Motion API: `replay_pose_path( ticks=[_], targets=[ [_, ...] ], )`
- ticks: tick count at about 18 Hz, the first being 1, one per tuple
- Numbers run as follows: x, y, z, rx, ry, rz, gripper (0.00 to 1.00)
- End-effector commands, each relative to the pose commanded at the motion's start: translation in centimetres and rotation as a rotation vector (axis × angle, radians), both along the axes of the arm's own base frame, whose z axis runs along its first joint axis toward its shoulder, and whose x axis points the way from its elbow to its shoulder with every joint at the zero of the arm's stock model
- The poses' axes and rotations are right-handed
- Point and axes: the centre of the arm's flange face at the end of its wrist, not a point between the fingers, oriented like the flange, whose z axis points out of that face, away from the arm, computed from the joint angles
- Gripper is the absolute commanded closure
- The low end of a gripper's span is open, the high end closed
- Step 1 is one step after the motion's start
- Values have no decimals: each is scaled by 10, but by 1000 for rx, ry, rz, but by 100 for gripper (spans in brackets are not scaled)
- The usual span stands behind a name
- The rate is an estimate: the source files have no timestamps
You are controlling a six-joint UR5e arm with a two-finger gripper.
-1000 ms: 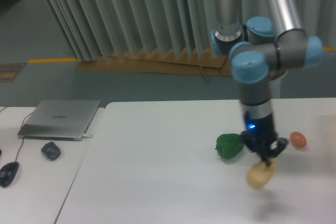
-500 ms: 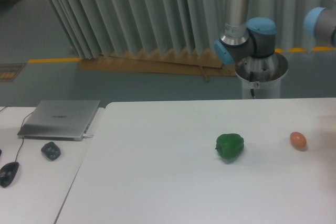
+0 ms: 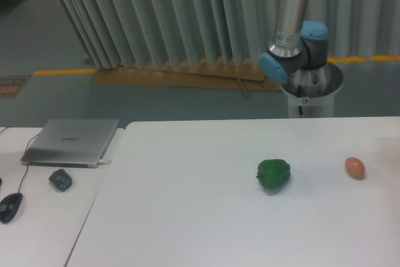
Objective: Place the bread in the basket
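The bread is out of view, and so is the basket. My gripper is out of the frame too; only the arm's base (image 3: 302, 85) and lower joints (image 3: 294, 48) show behind the table's far edge on the right. On the white table (image 3: 187, 198) lie a green pepper (image 3: 274, 174) and a small orange-pink egg-shaped item (image 3: 354, 167).
A closed grey laptop (image 3: 72, 141) rests on the neighbouring table at the left, with a dark small object (image 3: 60, 179) and a black mouse (image 3: 10, 206) in front of it. Pleated curtains hang behind the table.
One second ago the gripper hung over the table right of the pepper, shut on the bread. The arm has since swung away to the right, taking gripper and bread out of the frame.
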Motion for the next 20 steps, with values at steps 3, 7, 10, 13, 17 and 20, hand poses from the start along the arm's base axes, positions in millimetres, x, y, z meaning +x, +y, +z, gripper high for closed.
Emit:
replay_pose_path(
  ticks=[3, 7, 10, 13, 17, 20],
  targets=[
    [2, 1, -1, 7, -6, -3, 0],
    [5, 4, -4, 3, -11, -14, 0],
    [4, 5, -6, 2, -14, -16, 0],
    [0, 14, -22, 14, -9, 22, 0],
    [-2, 20, -21, 60, 16, 78, 0],
    [2, 32, -28, 45, 16, 72, 0]
  ],
)
